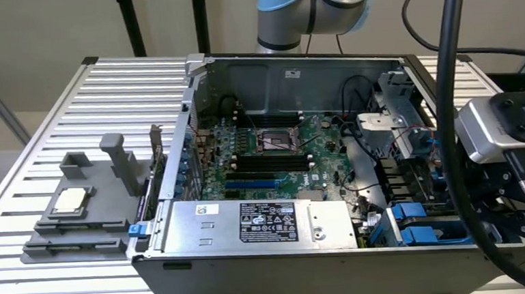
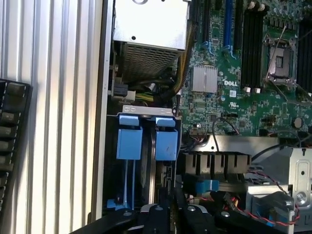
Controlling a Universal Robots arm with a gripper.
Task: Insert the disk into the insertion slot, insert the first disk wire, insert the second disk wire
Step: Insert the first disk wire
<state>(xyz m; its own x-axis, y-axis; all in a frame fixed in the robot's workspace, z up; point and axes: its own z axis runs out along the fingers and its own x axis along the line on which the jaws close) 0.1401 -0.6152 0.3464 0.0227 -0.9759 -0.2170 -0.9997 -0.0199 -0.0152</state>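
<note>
The insertion slot (image 2: 146, 146), a greyish-blue drive cage with two bright blue latch tabs, sits in the front corner of the open computer case (image 1: 151, 260), at the exterior view's right (image 1: 413, 223). Thin blue carrier rails (image 2: 129, 183) run down inside it. The disk's silver labelled face is hidden, so I cannot tell whether it sits in the cage. My gripper (image 2: 171, 210) hangs just over the cage's near end, its black body at the picture's edge. Red and black wires (image 2: 234, 202) and a blue plug (image 2: 207, 186) lie beside the cage.
The silver labelled power-supply box (image 1: 258, 222) lies along the case front beside the cage. The green motherboard (image 1: 273, 160) fills the case floor. A grey holder block with a square chip (image 1: 69, 203) stands on the ribbed table (image 1: 104, 95). Black cables (image 1: 449, 74) hang near the wrist camera (image 1: 503, 129).
</note>
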